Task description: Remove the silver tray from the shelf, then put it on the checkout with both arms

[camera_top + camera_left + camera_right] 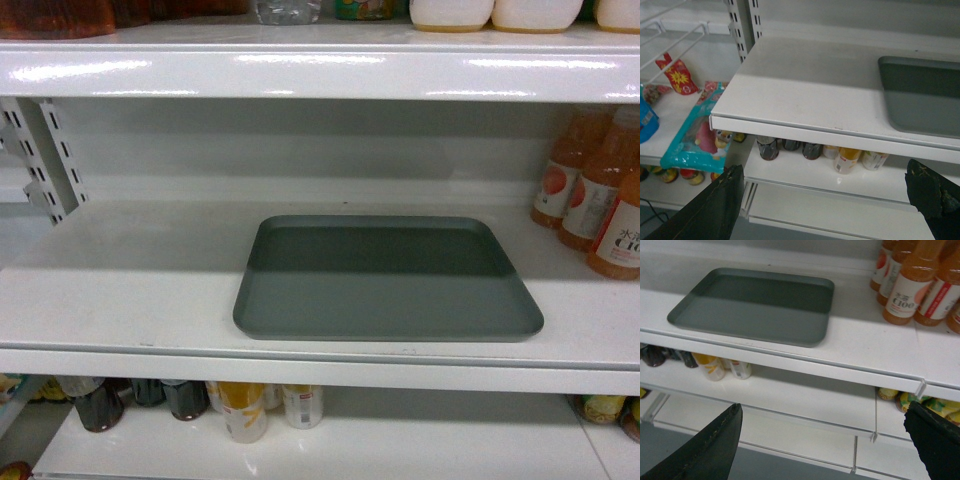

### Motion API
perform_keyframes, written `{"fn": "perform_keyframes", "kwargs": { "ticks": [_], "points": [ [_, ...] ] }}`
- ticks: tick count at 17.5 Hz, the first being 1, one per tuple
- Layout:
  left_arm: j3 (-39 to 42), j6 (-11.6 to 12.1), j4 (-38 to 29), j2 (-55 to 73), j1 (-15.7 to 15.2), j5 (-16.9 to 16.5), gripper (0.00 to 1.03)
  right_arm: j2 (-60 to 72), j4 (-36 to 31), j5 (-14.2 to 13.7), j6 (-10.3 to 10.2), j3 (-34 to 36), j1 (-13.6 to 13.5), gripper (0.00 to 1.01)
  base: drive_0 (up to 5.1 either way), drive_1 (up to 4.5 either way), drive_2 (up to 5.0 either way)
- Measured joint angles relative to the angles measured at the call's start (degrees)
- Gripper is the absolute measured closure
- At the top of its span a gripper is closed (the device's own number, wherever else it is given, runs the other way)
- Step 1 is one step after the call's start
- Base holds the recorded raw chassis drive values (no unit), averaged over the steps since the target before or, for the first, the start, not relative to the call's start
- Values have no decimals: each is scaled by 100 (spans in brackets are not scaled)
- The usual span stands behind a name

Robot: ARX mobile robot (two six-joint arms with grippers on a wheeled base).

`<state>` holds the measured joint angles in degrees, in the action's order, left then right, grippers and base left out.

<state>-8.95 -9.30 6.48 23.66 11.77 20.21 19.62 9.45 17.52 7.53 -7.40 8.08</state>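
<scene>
Nearest each wrist camera are the black fingers of its own gripper: the left gripper (825, 200) and the right gripper (822, 440) both stand spread wide with nothing between the tips, hanging in front of the shelving and below the board that carries the silver tray (385, 278). Neither touches anything yet — the head view shows no arm at all, so both sit low and back from the shelf (130, 290). The tray lies flat near the front lip, right of the board's middle, with orange juice bottles (600, 190) standing just beside its far right corner. To lift it well, I judge each arm should rise to board height and take one short side of the low rim, the right keeping off the bottles. The checkout is not in view.
</scene>
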Motion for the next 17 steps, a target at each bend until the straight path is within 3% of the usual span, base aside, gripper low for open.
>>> {"fn": "perform_keyframes", "kwargs": {
  "ticks": [1,3,5,7,11,17],
  "points": [
    [-164,-129,-496,876,-129,-66,5,662,-332,328,188,-111,116,3,0,0,0],
    [-623,-240,-1456,2802,-332,-782,5,2247,-1274,431,321,-398,153,3,0,0,0],
    [-1147,-175,-2238,4409,-319,-1261,5,3622,-2175,140,304,-577,-138,3,0,0,0],
    [-1867,-72,-2677,5897,-221,-1386,5,4918,-3005,-122,186,-957,-452,3,0,0,0],
    [-3283,-144,-2643,7956,-103,-1493,5,7158,-3687,-376,-195,-2118,-933,3,0,0,0],
    [-5051,-164,-1993,9527,-2,-1502,5,8988,-3447,-850,-345,-3866,-1386,3,0,0,0]
  ]
}}
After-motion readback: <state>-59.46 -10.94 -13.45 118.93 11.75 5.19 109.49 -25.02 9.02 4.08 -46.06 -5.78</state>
